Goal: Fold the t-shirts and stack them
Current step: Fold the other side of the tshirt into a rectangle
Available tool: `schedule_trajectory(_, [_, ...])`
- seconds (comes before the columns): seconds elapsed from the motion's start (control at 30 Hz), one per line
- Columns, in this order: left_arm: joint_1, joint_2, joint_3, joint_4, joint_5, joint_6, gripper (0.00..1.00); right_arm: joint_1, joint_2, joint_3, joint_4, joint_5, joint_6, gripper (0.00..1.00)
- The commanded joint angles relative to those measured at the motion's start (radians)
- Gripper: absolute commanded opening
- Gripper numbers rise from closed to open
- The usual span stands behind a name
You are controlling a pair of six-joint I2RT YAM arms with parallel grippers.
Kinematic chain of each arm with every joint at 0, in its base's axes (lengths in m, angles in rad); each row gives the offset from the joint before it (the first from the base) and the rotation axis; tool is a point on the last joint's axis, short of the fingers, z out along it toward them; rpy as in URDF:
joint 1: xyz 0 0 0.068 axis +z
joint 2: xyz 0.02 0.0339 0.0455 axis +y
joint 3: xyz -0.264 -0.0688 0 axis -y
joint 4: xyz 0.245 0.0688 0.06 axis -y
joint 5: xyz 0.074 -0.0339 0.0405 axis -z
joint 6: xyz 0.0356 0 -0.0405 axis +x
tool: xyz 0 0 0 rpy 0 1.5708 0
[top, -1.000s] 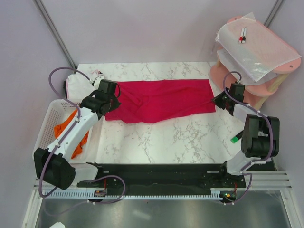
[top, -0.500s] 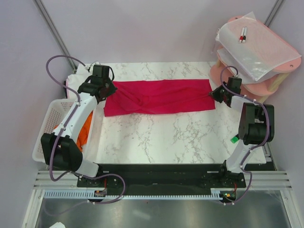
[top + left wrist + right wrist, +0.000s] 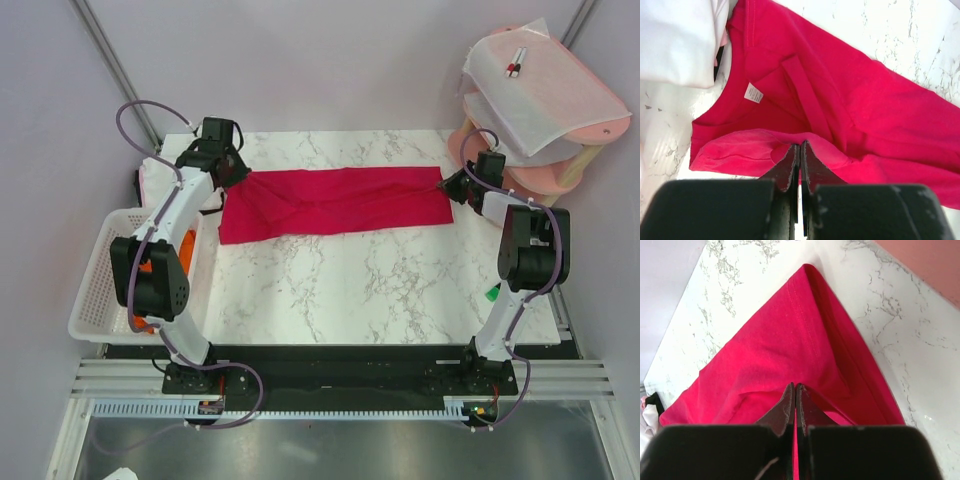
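Your left gripper [image 3: 799, 150] and right gripper [image 3: 795, 389] each pinch one end of the red shirt [image 3: 340, 200] tight, probably to fold it flat on the table [image 3: 380, 290].

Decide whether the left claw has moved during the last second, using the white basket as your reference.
Yes. The left claw, shut on the red t-shirt, has moved away from the white basket toward the table's far edge.

Top external: overhead from near edge, covers whole white marble table [image 3: 330, 290].
Left wrist: close over crimson-red cloth t-shirt [image 3: 850, 100], collar end.
Right wrist: close, opposite end.
Shared: t-shirt.
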Motion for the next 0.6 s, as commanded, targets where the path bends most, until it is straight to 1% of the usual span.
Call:
schedule_trajectory(0.0, [0.029,0.030,0.076,0.020,0.009,0.032,0.02,-0.023,0.011,0.017,0.062,0.075,0.046,0.00])
schedule_trajectory(0.17, [0.043,0.091,0.152,0.023,0.034,0.040,0.02,-0.023,0.032,0.008,0.076,0.072,0.060,0.00])
schedule_trajectory(0.33, [0.050,0.155,0.235,0.023,0.046,0.049,0.02,-0.023,0.019,-0.021,0.096,0.110,0.069,0.00])
schedule_trajectory(0.4, [0.058,0.204,0.266,0.022,0.077,0.052,0.02,-0.023,0.029,-0.015,0.092,0.109,0.069,0.00])
schedule_trajectory(0.5, [0.064,0.273,0.327,0.005,0.098,0.049,0.02,-0.023,0.057,0.012,0.075,0.098,0.062,0.02])
schedule_trajectory(0.57, [0.066,0.307,0.366,0.000,0.100,0.046,0.03,-0.023,0.078,0.034,0.072,0.077,0.051,0.07])
